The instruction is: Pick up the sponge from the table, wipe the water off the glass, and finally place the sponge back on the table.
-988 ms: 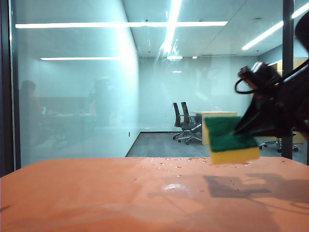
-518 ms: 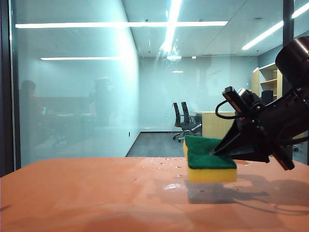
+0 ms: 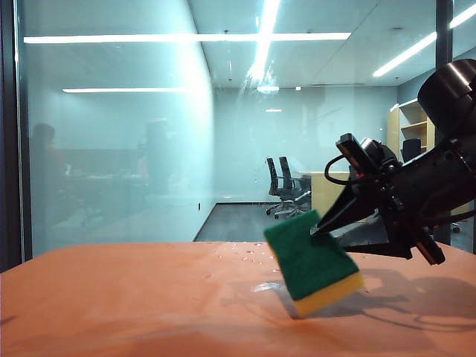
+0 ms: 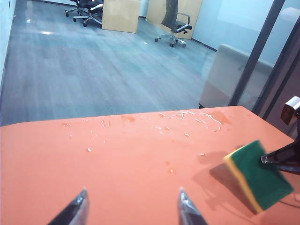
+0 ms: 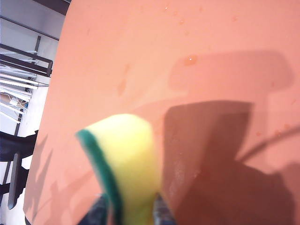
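The sponge (image 3: pixel 312 264), yellow foam under a dark green layer, stands tilted with its yellow corner on the orange table (image 3: pixel 149 297). My right gripper (image 3: pixel 327 236) reaches in from the right, and its two fingers flank the sponge (image 5: pixel 126 159) and touch both sides. The sponge (image 4: pixel 260 176) also shows in the left wrist view, at the lower right. My left gripper (image 4: pixel 132 197) hovers open over bare table with nothing between its fingers. The glass (image 3: pixel 111 149) rises behind the table with faint streaks of water (image 3: pixel 253 78) high up.
Small droplets (image 4: pixel 187 117) lie scattered on the table near the glass. A dark frame bar (image 3: pixel 444 111) stands at the right behind my right arm. Beyond the glass are office chairs (image 3: pixel 286 190) and a light-wood desk (image 3: pixel 331 190).
My right gripper brought the sponge down and leftward onto the table. The sponge was held level, then tipped onto its corner, and the jaws have parted a little around it.
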Controlling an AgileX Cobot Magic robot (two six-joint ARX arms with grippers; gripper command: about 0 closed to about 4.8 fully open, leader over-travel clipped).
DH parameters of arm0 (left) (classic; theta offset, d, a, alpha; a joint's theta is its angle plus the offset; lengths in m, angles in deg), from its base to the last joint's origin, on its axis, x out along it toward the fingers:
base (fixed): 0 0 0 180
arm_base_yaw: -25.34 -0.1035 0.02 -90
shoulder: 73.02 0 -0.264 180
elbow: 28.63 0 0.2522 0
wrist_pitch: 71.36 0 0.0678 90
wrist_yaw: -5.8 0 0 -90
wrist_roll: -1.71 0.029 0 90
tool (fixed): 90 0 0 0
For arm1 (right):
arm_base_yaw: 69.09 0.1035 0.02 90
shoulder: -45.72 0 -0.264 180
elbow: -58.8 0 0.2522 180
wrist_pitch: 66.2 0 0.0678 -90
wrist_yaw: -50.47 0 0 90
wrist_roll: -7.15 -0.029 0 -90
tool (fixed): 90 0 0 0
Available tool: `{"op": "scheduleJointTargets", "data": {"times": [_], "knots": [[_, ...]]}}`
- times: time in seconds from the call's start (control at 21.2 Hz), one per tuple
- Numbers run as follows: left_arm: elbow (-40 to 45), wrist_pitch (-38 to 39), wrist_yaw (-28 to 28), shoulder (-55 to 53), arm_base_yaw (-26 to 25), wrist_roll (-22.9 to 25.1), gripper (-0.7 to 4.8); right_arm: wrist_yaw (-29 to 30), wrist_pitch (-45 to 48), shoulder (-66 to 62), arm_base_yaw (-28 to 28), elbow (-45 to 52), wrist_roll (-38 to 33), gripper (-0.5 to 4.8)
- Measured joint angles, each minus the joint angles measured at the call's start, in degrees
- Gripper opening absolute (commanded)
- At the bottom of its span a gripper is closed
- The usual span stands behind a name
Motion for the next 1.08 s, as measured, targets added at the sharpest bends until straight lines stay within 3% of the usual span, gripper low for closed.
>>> {"op": "scheduleJointTargets", "data": {"times": [0.19,0.24,0.33,0.38,0.71,1.08], "knots": [[0.0,0.0,0.0,0.0,0.0,0.0,2.43,-0.04,0.0,0.0,0.0,-0.02,-0.31,1.88],[0.0,0.0,0.0,0.0,0.0,0.0,2.42,-0.22,-0.02,0.0,0.0,0.0,-0.35,1.63],[0.0,0.0,0.0,0.0,0.0,0.0,2.42,-1.77,0.0,0.0,-0.02,-0.04,-0.35,0.23],[0.0,0.0,0.0,0.0,0.0,0.0,2.42,-2.45,0.09,0.0,-0.04,-0.04,-0.2,-0.07],[0.0,0.0,0.0,0.0,0.0,0.0,2.43,-8.44,7.08,0.0,-0.17,-0.04,4.24,-0.07],[0.0,0.0,0.0,0.0,0.0,0.0,2.42,-19.65,9.38,3.32,-0.85,0.02,15.87,-0.07]]}}
